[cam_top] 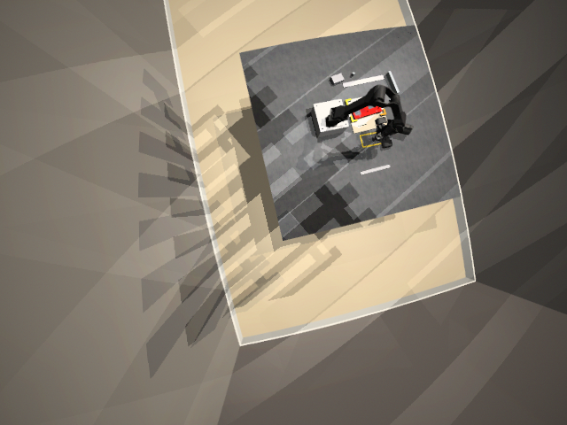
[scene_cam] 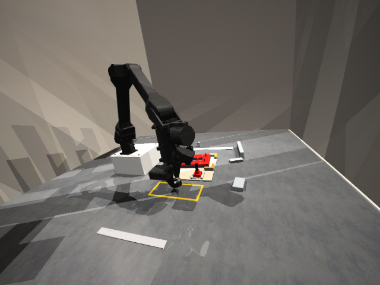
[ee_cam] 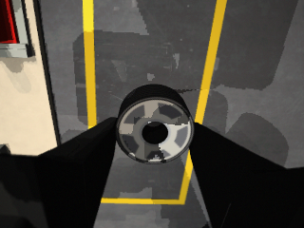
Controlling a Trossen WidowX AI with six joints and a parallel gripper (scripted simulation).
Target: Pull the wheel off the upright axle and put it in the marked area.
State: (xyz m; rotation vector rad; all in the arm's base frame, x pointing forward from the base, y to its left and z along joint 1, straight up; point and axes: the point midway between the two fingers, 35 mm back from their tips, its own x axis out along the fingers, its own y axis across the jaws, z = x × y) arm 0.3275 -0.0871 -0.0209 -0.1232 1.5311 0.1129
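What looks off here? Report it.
Nothing stands out. The gripper is shut on the wheel above the yellow marked area, and the bare axle stands upright on its red base.
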